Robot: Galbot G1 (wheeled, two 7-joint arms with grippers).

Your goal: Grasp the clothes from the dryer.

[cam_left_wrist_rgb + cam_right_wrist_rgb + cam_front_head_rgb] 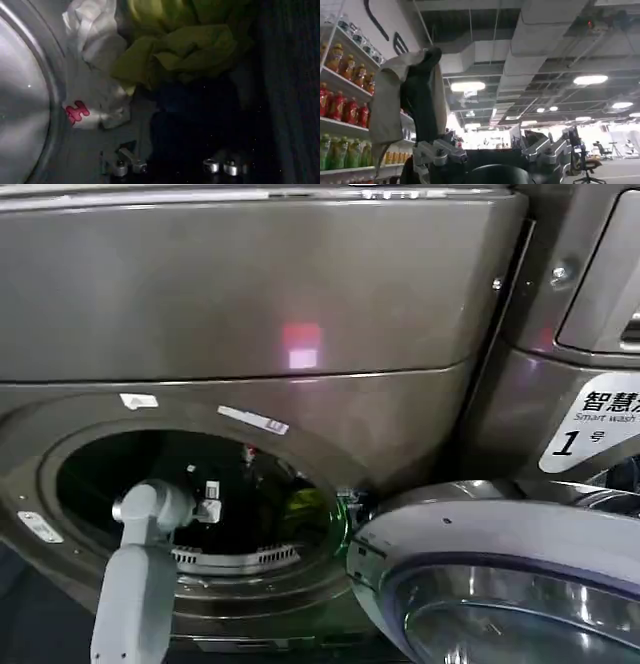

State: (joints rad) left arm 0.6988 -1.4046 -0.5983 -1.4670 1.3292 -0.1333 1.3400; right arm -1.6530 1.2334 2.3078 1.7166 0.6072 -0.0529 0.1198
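The dryer point(300, 304) is bronze-grey, and its round porthole stands open on a dark drum point(250, 494). My left arm point(135, 584) reaches in through the mouth, and the left gripper point(207, 506) is inside the drum. In the left wrist view the clothes lie just ahead of that gripper point(170, 167): white fabric with a red-pink mark point(97, 97) against the drum wall, and yellow-green cloth point(185, 50) beside it. The jaws are spread wide with nothing between them, short of the bundle. A patch of the yellow-green cloth point(305, 509) shows deep in the drum. My right gripper point(492, 150) is open, pointing up at the ceiling.
A silver-rimmed glass door point(500, 594) hangs open at the lower right, close to the porthole. A white "1" sticker point(585, 424) is on the panel above it. Store shelves of bottles point(340, 105) and a draped grey cloth point(395, 110) are in the right wrist view.
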